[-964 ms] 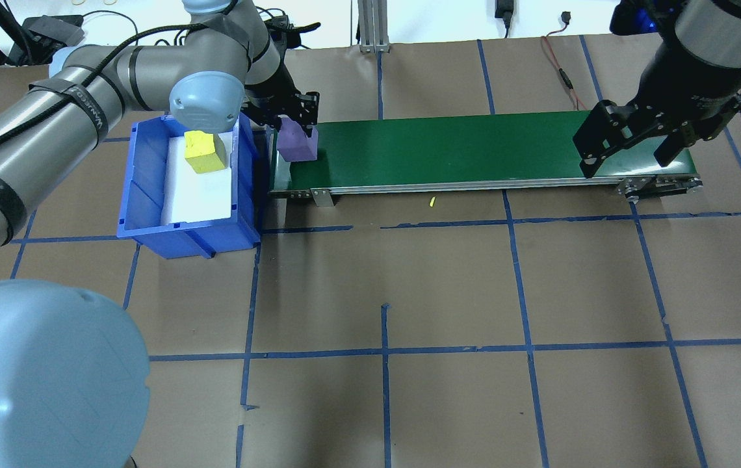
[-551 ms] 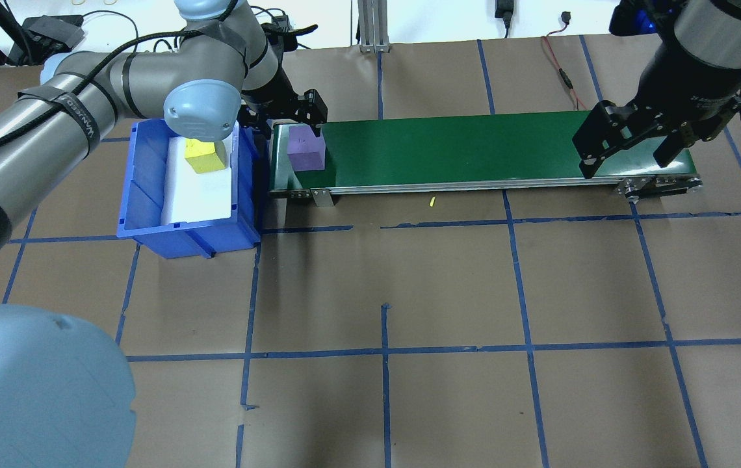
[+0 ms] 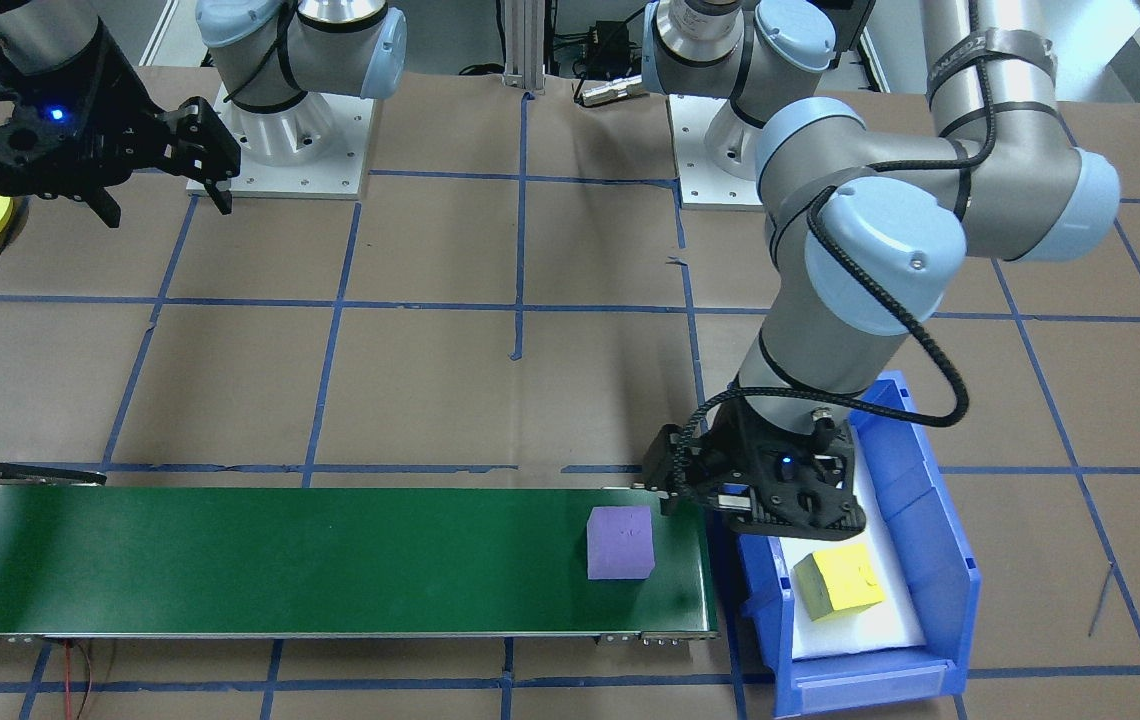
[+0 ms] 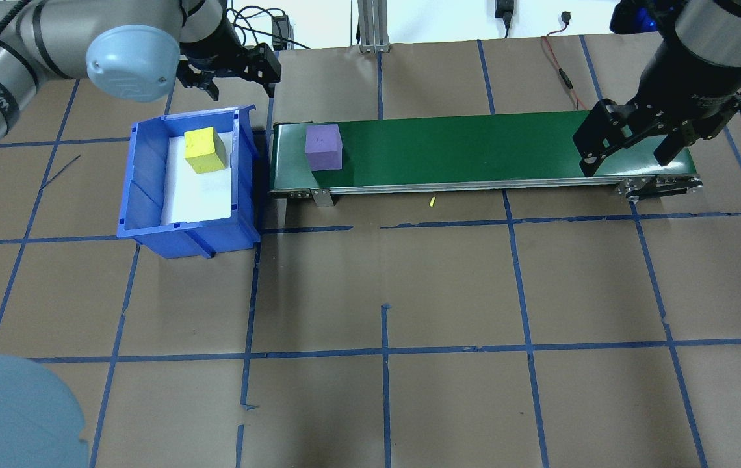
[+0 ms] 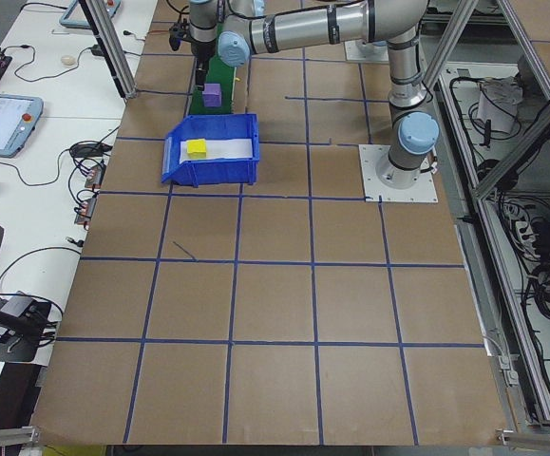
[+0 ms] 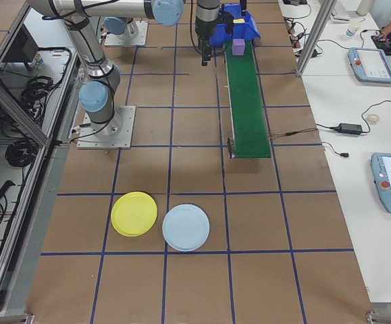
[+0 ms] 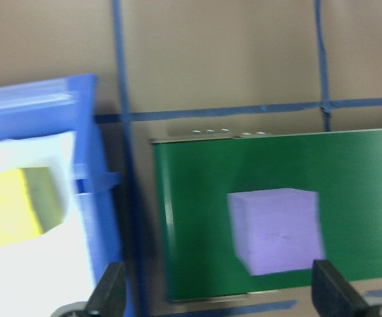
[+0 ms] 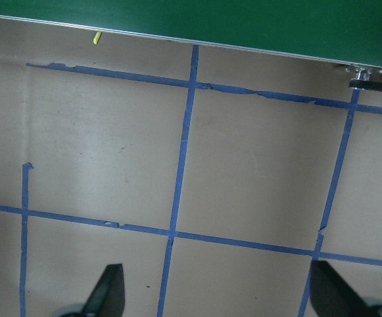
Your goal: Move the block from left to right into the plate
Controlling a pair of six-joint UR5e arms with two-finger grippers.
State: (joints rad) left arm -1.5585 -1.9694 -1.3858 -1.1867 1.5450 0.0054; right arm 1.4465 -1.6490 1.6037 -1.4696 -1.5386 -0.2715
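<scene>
Purple block (image 4: 324,147) is set alone on the green belt (image 4: 474,149), beside the blue bin (image 4: 149,214) where a yellow block (image 4: 205,150) is kept. Nothing is held by the left gripper (image 4: 234,70) or the right gripper (image 4: 627,146); both are spread wide. Yellow plate (image 6: 134,214) is seen well apart, near a pale blue plate (image 6: 186,227).

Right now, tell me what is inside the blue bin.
The blue bin holds a yellow block at its far end, resting on a white liner. The liner covers the floor, so anything under it is hidden.
</scene>
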